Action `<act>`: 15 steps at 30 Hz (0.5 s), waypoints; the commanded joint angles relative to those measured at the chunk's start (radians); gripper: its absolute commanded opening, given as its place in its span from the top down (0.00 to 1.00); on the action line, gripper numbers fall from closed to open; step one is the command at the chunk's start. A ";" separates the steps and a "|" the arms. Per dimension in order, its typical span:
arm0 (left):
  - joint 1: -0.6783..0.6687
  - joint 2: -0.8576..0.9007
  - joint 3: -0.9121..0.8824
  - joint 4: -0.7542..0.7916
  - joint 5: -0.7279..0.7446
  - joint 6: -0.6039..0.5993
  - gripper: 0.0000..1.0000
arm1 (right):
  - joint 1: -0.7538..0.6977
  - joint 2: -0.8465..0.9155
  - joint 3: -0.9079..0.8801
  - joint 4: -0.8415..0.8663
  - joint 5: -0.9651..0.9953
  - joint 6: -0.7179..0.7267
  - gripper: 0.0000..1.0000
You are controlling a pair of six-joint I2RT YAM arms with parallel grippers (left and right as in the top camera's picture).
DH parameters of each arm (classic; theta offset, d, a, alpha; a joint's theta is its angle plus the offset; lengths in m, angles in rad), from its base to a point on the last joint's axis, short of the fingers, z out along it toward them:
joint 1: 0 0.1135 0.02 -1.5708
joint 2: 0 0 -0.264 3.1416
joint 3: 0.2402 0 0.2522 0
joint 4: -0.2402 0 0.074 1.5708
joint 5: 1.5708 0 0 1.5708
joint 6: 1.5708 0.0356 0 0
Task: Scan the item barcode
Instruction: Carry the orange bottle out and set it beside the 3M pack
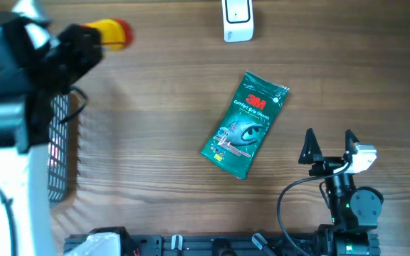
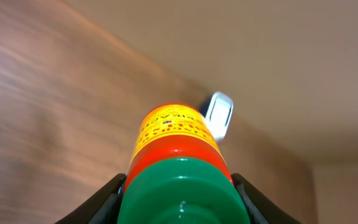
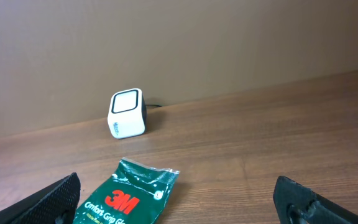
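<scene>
The table (image 1: 155, 107) is matt grained wood; on it, a glossy plastic pouch (image 1: 245, 124) and a smooth white plastic scanner (image 1: 238, 20). The bottle (image 2: 169, 134) has a glossy cap.

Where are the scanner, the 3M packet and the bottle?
scanner (image 3: 127, 115): right wrist view, white front face.
3M packet (image 1: 246, 124): overhead view, middle of printed front.
bottle (image 2: 166, 132): left wrist view, yellow label.

The bottle (image 2: 178, 163) is cut off below, its label (image 2: 166, 129) seemingly too blurred to read.
</scene>
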 commanded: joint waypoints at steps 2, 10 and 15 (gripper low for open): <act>-0.121 0.147 0.014 -0.025 -0.079 0.024 0.52 | 0.000 0.000 -0.001 0.003 0.014 -0.001 0.00; -0.253 0.401 0.014 -0.048 -0.117 0.024 0.52 | 0.000 0.000 -0.001 0.003 0.014 -0.002 0.00; -0.319 0.490 0.014 -0.049 -0.151 0.024 0.53 | 0.000 0.000 -0.001 0.003 0.014 -0.001 0.00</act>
